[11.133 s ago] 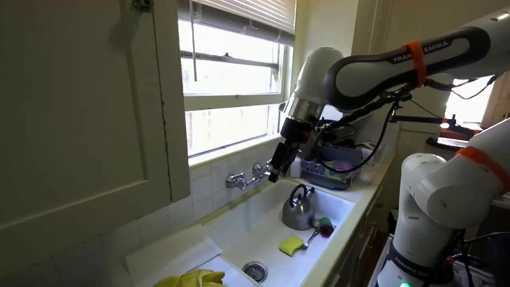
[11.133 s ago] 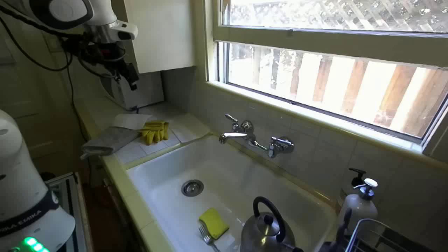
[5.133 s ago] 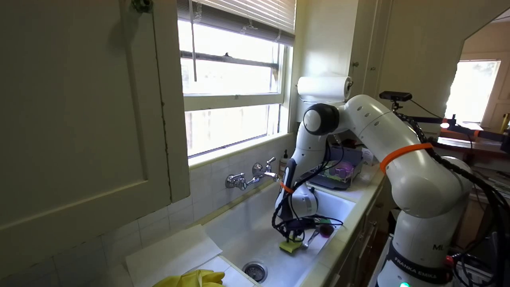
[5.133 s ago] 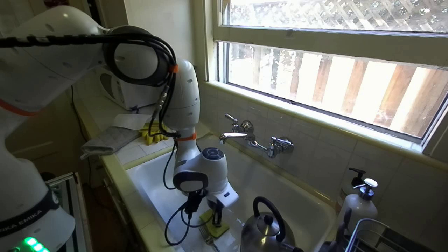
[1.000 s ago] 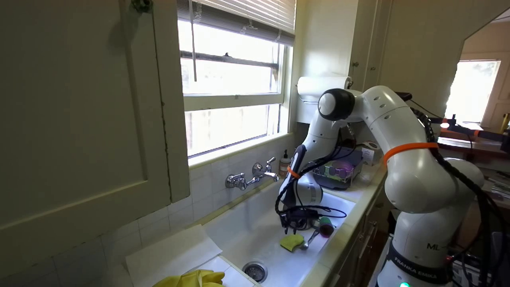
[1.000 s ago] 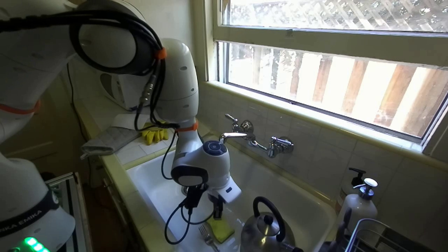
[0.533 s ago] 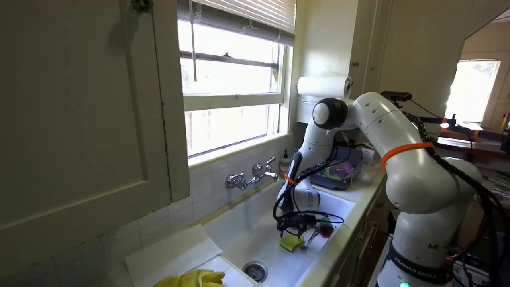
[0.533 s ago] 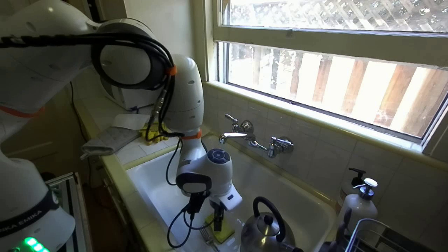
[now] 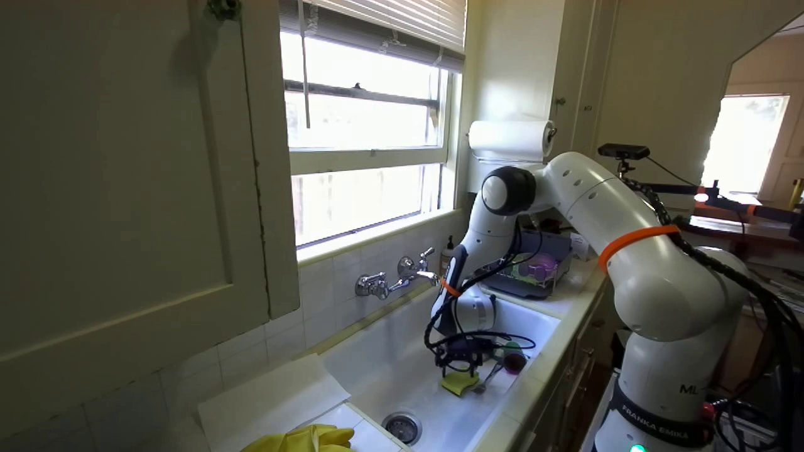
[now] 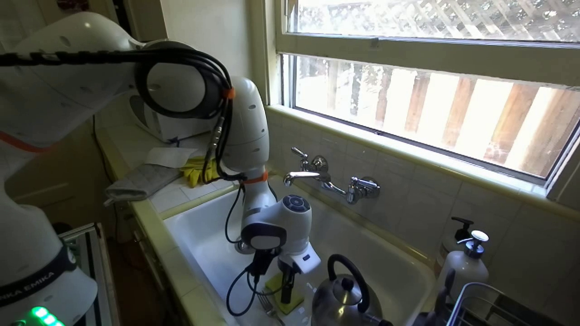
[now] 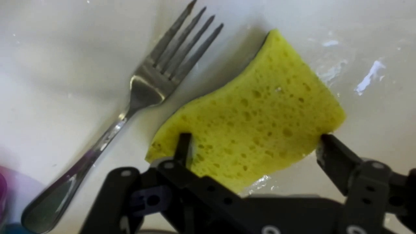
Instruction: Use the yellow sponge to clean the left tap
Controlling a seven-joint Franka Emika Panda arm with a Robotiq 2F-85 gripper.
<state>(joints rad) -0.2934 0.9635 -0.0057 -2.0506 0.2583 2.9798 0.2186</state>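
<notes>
The yellow sponge (image 11: 256, 110) lies flat in the white sink in all views, its dark underside barely showing. My gripper (image 11: 255, 141) is spread wide just over one end of it. In the wrist view a finger (image 11: 184, 149) overlaps the sponge's surface, while the opposite tip is at its far edge; I cannot tell whether they touch. In both exterior views the gripper (image 9: 459, 374) points down at the sponge, partly hiding it. The left tap (image 9: 375, 285), a shiny chrome handle, sits on the tiled wall, apart from the arm; an exterior view shows it (image 10: 319, 163) beyond the spout.
A fork (image 11: 146, 87) lies close beside the sponge. The steel kettle (image 10: 346, 301) stands near the gripper in the sink. A green and dark red cup (image 9: 515, 361) lies by the sink's front wall. Soap bottles (image 10: 466, 267) and yellow gloves (image 10: 198, 171) are on the counter.
Within the last second the gripper's fingers have spread apart and the arm has lowered over the sponge. Since about five seconds ago the sponge has shifted slightly. Much earlier the arm was raised.
</notes>
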